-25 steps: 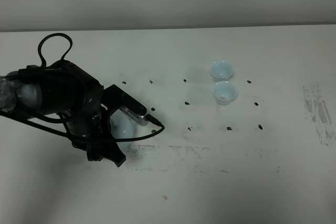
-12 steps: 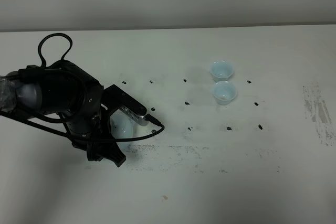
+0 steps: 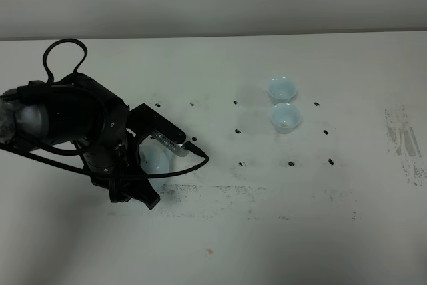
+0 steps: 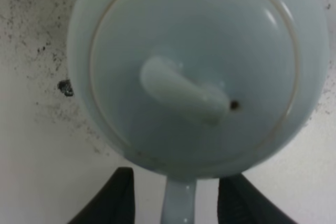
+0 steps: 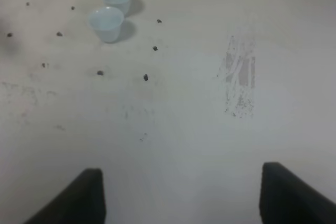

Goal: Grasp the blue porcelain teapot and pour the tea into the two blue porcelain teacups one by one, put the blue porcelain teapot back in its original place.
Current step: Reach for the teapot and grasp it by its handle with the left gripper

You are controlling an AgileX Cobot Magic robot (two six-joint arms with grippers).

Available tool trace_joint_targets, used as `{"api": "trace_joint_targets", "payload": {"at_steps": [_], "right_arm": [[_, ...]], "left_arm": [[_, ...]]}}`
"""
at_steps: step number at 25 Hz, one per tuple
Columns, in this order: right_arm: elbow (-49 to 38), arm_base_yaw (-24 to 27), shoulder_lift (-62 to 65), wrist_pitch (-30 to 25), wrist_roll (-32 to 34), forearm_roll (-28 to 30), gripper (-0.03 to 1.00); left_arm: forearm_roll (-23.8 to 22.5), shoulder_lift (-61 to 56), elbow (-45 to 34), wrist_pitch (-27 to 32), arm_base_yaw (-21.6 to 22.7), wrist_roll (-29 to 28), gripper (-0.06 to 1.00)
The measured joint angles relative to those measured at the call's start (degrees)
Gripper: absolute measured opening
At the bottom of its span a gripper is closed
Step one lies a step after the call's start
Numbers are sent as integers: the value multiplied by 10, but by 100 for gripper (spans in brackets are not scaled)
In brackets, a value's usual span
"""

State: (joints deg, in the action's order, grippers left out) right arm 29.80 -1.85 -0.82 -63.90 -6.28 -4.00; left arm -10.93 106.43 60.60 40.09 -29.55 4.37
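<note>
Blue porcelain teapot (image 3: 155, 159) sits on the white table (image 3: 300, 245). From up high we see only a small bit of it, because the left arm covers most of the teapot. The left wrist camera looks right down on it. Its lid (image 4: 157, 35) is on, with a long knob (image 4: 184, 90) in the middle and a tiny hole beside the knob.

The left gripper (image 4: 177, 182) is at the teapot's handle (image 4: 179, 205). Its two black fingers (image 4: 118, 195) stand apart, one on each side of the handle. We see white table between each finger and the handle, so the fingers are not pinching it.

The two blue porcelain teacups are well apart from the teapot, over on the right arm's side. One cup (image 3: 285, 117) is nearer to the teapot and the other cup (image 3: 281, 89) is just behind it. They stand just beside each other, both upright.

The right gripper (image 5: 181, 174) is far from the teapot. Its fingers are spread wide, with only bare table between them.

Little black specks (image 4: 65, 87) dot the table around the teapot.
</note>
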Motion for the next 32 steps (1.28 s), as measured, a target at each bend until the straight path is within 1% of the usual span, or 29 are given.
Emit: {"api": "trace_joint_targets", "payload": {"at_steps": [21, 23, 27, 32], "right_arm": [[0, 0, 0, 0, 0, 0, 59], [0, 0, 0, 0, 0, 0, 59], [0, 0, 0, 0, 0, 0, 59], [0, 0, 0, 0, 0, 0, 59]], "left_arm": [[0, 4, 0, -7, 0, -1, 35], [0, 4, 0, -7, 0, -1, 32], [0, 4, 0, -8, 0, -1, 24], [0, 4, 0, -10, 0, -1, 11]]}}
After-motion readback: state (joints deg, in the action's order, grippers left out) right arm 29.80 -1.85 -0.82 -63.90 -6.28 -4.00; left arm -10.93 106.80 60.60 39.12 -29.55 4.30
